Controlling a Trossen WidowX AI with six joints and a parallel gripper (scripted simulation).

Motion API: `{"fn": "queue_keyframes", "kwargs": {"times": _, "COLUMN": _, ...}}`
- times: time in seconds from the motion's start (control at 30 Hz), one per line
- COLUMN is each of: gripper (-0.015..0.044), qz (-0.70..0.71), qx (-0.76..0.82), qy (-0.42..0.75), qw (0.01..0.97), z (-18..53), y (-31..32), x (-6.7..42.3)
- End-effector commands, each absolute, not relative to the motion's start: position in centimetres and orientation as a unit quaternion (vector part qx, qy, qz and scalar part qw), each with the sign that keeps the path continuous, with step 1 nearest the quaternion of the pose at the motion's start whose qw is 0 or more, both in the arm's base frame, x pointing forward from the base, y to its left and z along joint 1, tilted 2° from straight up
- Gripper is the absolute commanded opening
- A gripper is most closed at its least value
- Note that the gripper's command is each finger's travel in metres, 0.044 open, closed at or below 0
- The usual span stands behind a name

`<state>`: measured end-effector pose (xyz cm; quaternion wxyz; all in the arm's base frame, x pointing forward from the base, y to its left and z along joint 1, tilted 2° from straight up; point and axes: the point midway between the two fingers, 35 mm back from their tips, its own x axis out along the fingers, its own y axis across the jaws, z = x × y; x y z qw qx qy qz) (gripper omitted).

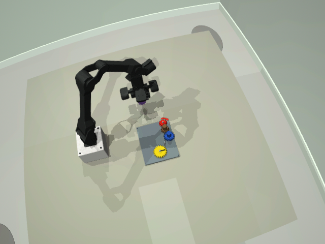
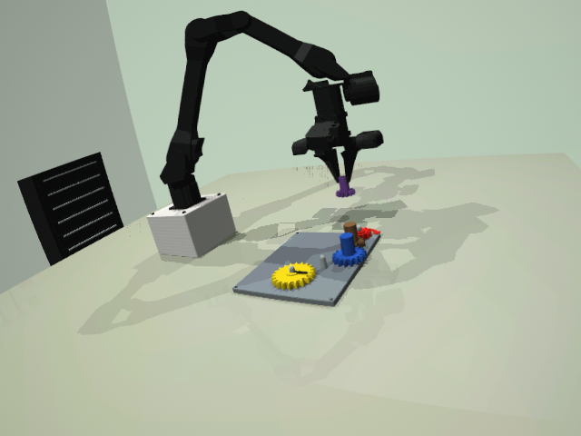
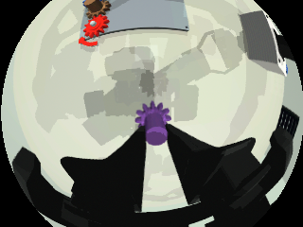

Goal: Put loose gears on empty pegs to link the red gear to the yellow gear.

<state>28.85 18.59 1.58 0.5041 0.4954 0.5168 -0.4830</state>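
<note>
the purple gear is upright, its toothed rim below and its post above, raised over the table beyond the red-gear end of the board. the gripper is pinching it by the post, one finger to each side; in the top view the fingertips are hidden. the grey board lies flat on the table, near the gear and not under it. at the board's near end to the gear is the red gear, with the red arrow beside it. next in line stands the brown gear, post up, followed by the blue gear, also post up. a bare grey peg stands between the blue gear and the yellow gear, which lies flat and bears a black stripe. whether the neighbouring teeth mesh cannot be determined. the arm is mounted on a white block, well apart from the board.
</note>
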Motion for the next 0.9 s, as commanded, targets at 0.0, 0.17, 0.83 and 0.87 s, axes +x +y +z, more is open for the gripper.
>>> {"fn": "queue_keyframes", "kwargs": {"times": 0.0, "gripper": 0.0, "qz": -0.479, "qx": 0.497, "qy": 0.518, "qw": 0.504, "z": 3.0, "y": 18.7, "x": 29.1}}
{"fn": "queue_keyframes", "kwargs": {"times": 0.17, "gripper": 0.0, "qz": -0.479, "qx": 0.497, "qy": 0.518, "qw": 0.504, "z": 4.6, "y": 18.6, "x": 29.1}}
{"fn": "queue_keyframes", "kwargs": {"times": 0.83, "gripper": 0.0, "qz": -0.48, "qx": 0.497, "qy": 0.518, "qw": 0.504, "z": 10.9, "y": 17.9, "x": 28.7}}
{"fn": "queue_keyframes", "kwargs": {"times": 0.87, "gripper": 0.0, "qz": -0.48, "qx": 0.497, "qy": 0.518, "qw": 0.504, "z": 11.2, "y": 17.8, "x": 28.7}}
